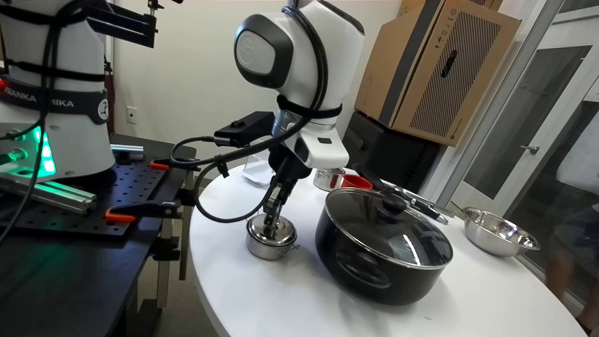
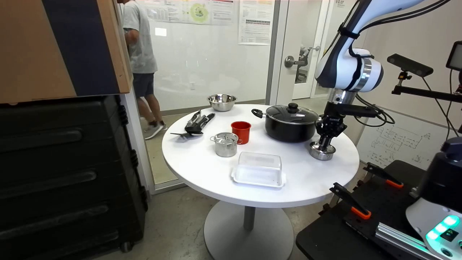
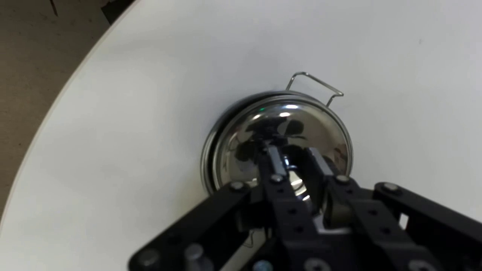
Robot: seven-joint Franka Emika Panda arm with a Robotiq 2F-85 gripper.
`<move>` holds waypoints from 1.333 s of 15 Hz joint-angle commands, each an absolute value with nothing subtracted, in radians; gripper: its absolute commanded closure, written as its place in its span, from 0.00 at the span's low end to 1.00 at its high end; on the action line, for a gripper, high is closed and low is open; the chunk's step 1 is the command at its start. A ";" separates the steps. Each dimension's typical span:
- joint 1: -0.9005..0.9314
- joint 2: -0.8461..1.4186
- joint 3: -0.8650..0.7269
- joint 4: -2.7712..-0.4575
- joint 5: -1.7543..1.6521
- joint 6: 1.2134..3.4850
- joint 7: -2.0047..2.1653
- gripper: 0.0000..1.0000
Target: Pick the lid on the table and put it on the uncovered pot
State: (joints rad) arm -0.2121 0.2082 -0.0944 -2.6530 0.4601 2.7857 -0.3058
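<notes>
The lid (image 1: 286, 229) is small, round and shiny. It rests on the small steel pot (image 1: 267, 252) in both exterior views. In the wrist view the lid (image 3: 318, 128) sits off-centre, and a dark gap shows along the left side of the pot's rim (image 3: 205, 162). My gripper (image 3: 292, 154) points down at the lid's middle, its fingertips a small way apart around where the knob is. The knob is mostly hidden by the fingers, and I cannot tell whether they press on it. The gripper (image 1: 270, 228) is also low over the lid in both exterior views.
A large black pot (image 1: 369, 271) with a dark glass lid (image 1: 360, 220) stands close beside. A covered steel pot (image 2: 226, 146), a red mug (image 2: 241, 133), a butter dish (image 2: 258, 175), utensils (image 2: 196, 124) and a steel bowl (image 2: 221, 104) stand farther off. The table edge (image 3: 62, 92) is near.
</notes>
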 commanded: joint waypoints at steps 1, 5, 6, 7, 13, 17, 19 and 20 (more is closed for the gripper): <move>-0.198 0.224 -0.105 -2.642 0.438 2.801 -0.270 0.95; -0.196 0.223 -0.105 -2.644 0.437 2.805 -0.262 0.95; -0.196 0.223 -0.105 -2.645 0.437 2.807 -0.263 0.95; -0.197 0.223 -0.106 -2.646 0.437 2.808 -0.263 0.95; -0.200 0.235 -0.113 -2.647 0.438 2.814 -0.265 0.95; -0.199 0.230 -0.121 -2.652 0.438 2.817 -0.260 0.49; -0.201 0.219 -0.128 -2.659 0.435 2.822 -0.261 0.34; -0.202 0.212 -0.131 -2.663 0.437 2.825 -0.265 0.28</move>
